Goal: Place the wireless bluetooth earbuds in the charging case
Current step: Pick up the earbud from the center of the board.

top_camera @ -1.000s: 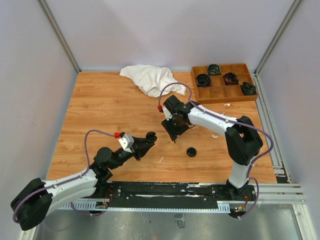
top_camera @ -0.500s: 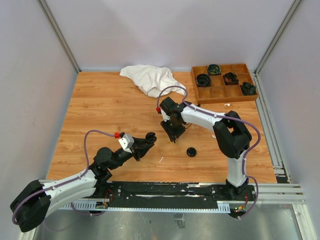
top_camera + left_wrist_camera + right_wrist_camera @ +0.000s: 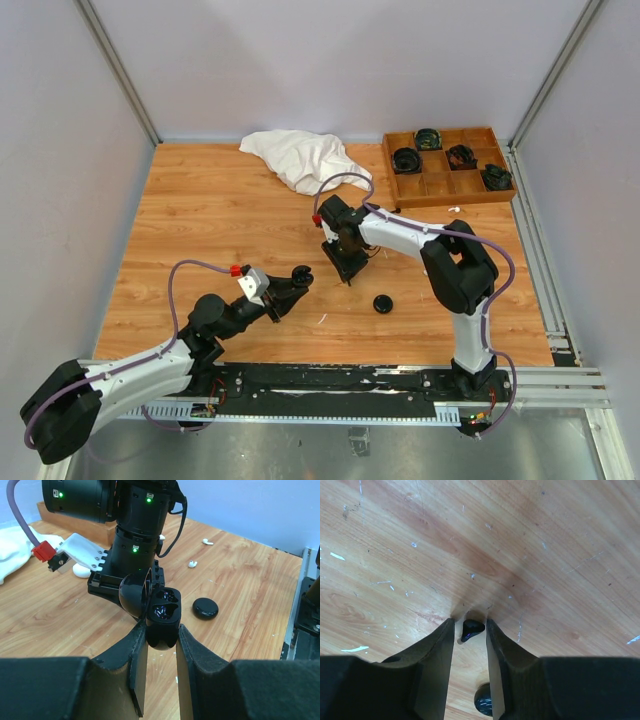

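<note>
1. Both jaws of our left gripper (image 3: 161,631) are clamping the open case (image 3: 162,611), mid-frame in the left wrist view.
2. Our right gripper (image 3: 469,622) is straddling the black earbud (image 3: 470,629), lower centre; gripped or not, we cannot tell.
3. We are judging it light and slick: pinch its body.

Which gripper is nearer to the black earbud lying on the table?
Right. The right gripper has its fingers either side of the black earbud; the left gripper is off to the left, holding the open charging case.

Whether the right hand (image 3: 470,622) actually pinches the tiny black earbud (image 3: 470,629) is unclear.
</note>
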Robot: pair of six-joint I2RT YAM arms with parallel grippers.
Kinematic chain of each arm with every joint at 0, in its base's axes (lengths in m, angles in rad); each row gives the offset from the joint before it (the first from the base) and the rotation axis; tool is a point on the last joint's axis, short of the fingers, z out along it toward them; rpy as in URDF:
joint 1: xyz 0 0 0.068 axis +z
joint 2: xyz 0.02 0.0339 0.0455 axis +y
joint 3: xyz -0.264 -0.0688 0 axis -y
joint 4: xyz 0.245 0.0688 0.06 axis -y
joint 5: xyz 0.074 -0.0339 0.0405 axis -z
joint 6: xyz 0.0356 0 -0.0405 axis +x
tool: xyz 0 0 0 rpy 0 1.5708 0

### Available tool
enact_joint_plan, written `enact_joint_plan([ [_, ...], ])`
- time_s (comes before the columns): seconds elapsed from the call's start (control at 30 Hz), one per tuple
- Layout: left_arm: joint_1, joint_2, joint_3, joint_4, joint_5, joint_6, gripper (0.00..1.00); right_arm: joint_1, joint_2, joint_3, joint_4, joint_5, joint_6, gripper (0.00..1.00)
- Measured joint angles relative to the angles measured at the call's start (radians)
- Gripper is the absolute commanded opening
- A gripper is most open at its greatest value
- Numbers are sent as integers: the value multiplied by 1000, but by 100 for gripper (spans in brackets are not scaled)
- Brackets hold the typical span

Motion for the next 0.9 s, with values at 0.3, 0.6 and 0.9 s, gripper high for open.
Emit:
enact_joint_plan([
  [0.3, 0, 0, 0, -1, 0, -1, 0, 0, 0, 0, -1, 17, 0, 23],
  [0.6, 0, 11, 0, 13, -11, -8, 0, 0, -107, -64, 28, 25, 1, 21],
  [0.9, 0, 37, 0, 85, -49, -14, 0, 4, -386, -157, 130, 74, 7, 21],
])
